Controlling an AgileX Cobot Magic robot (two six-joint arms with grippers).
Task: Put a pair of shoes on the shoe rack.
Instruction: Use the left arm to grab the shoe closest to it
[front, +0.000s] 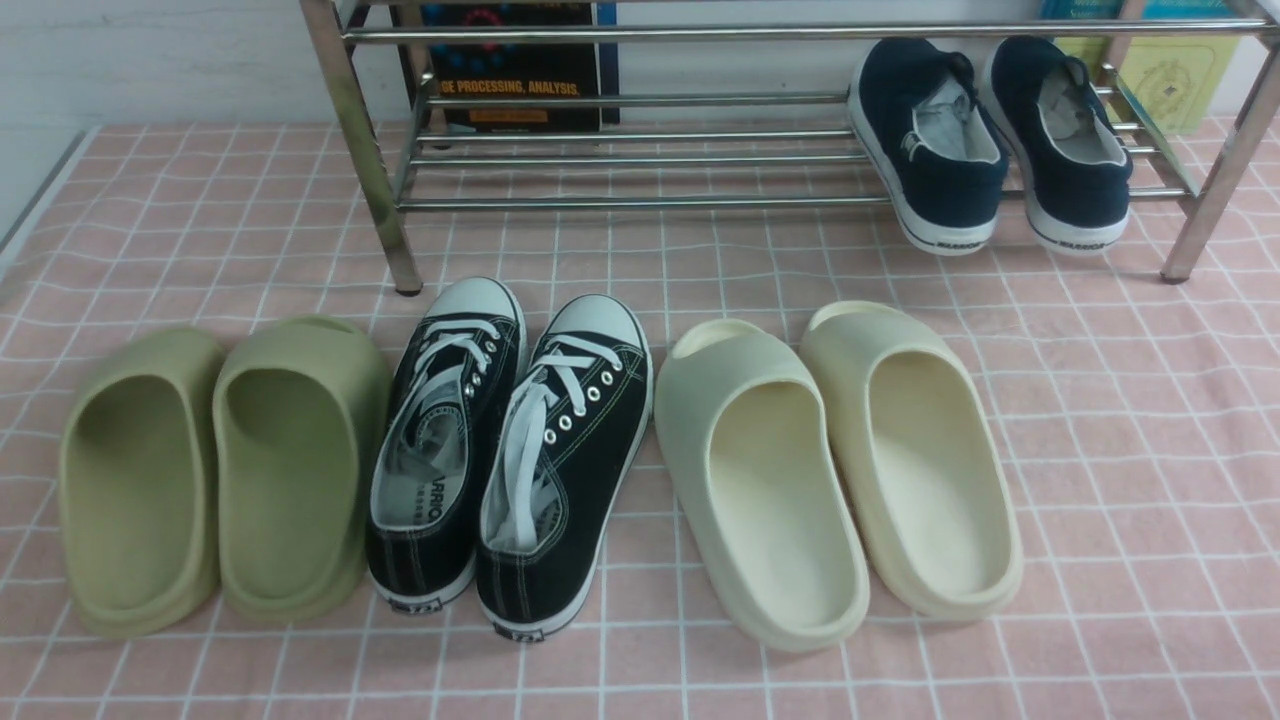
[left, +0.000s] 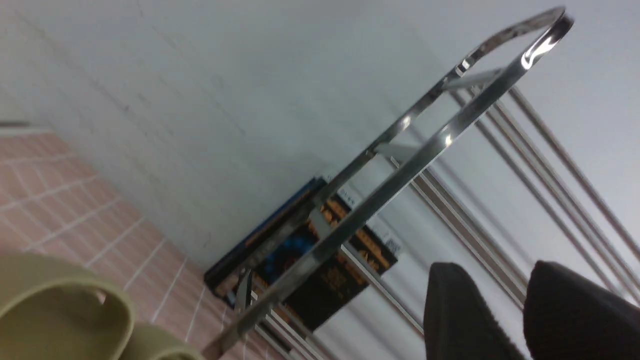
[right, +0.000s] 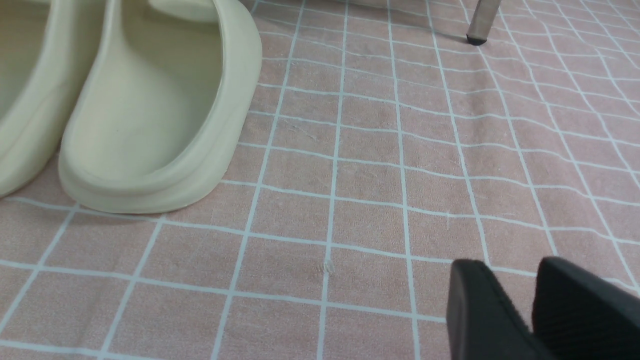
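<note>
While the pair of shoes (front: 510, 455) is lying side by side between olive slides (front: 220, 470) and cream slides (front: 835, 465), in front of the shoe rack (front: 640, 160), both empty grippers, left (left: 525, 310) and right (right: 530, 310), are showing slightly parted fingers; each should probably be gripping one sneaker's heel collar.

The dark book (front: 515, 65) behind the shoe rack (front: 640, 160) reads "GE PROCESSING, ANALYSIS,". The left black sneaker's (front: 440, 450) insole shows "ARRIO". Heel tabs illegible.

Black sneakers (front: 505, 455) sit side by side on the cloth — toes toward the chrome shoe rack (front: 640, 160).
</note>
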